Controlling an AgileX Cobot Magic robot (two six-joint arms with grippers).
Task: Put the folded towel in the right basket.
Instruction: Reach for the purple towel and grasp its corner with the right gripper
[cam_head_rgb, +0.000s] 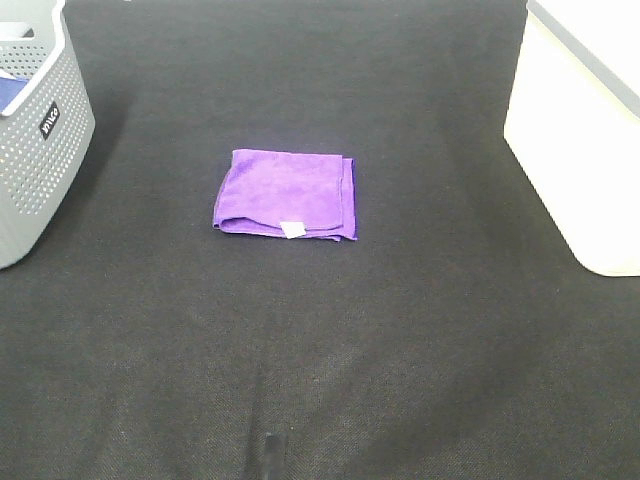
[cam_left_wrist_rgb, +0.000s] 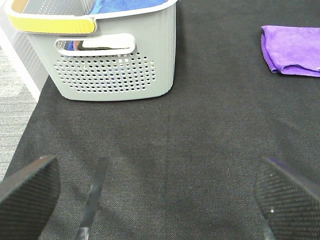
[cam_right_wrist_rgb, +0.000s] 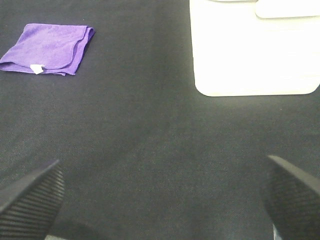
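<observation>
On the mat (cam_head_rgb: 420, 340), the folded towel (cam_head_rgb: 285, 190) lies lengthwise left-right

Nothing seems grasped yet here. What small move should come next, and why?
Probably bring the right tool toward the purple towel and lower it over its edge. The towel lies flat and untouched, the tool is open and empty well short of it, and the white basket stands on that arm's side.
</observation>
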